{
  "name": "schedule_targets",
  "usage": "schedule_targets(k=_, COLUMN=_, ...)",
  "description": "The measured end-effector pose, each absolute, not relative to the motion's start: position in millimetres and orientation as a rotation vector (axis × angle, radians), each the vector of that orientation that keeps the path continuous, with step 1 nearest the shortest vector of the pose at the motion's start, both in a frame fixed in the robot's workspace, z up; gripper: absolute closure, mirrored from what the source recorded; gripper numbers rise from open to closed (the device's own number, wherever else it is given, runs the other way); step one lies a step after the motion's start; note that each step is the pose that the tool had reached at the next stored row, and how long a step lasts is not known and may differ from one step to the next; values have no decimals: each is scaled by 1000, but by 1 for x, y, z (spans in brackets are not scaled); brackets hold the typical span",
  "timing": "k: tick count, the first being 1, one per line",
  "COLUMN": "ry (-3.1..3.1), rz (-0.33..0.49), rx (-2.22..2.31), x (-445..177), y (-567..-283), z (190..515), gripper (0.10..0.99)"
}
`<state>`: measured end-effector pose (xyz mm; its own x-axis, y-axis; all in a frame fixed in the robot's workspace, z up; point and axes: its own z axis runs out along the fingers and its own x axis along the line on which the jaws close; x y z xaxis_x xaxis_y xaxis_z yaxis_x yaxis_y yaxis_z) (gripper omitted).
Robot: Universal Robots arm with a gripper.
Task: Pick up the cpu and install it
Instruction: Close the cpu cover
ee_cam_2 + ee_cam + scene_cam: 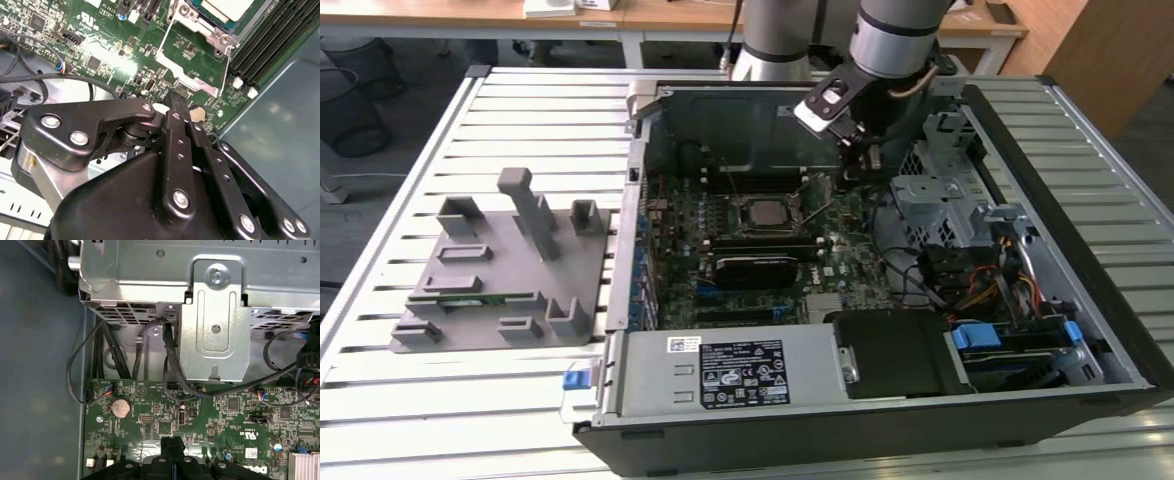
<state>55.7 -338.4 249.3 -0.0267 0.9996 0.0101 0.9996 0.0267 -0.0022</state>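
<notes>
Though tight together and empty, fingers [169,446] over the green board [225,410], cpu [227,7] nearby in its socket [192,22].

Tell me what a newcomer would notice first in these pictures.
In the exterior view, the open black computer case with its green motherboard dominates the slatted metal table. The grey robot arm reaches into the case, its black claw shut and close over the board. The cpu, a small square chip with a silvery-white top, lies mid-board.
</notes>
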Motion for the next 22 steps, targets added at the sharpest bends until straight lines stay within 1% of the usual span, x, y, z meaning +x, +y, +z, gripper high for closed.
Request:
schedule_targets(k=6, ry=-2243, rz=-7, rx=-2184, x=56, y=-338, z=240, gripper=980)
schedule_targets(k=22, ry=-2231, rz=-31, rx=-2172, x=37, y=-338, z=248, gripper=980)
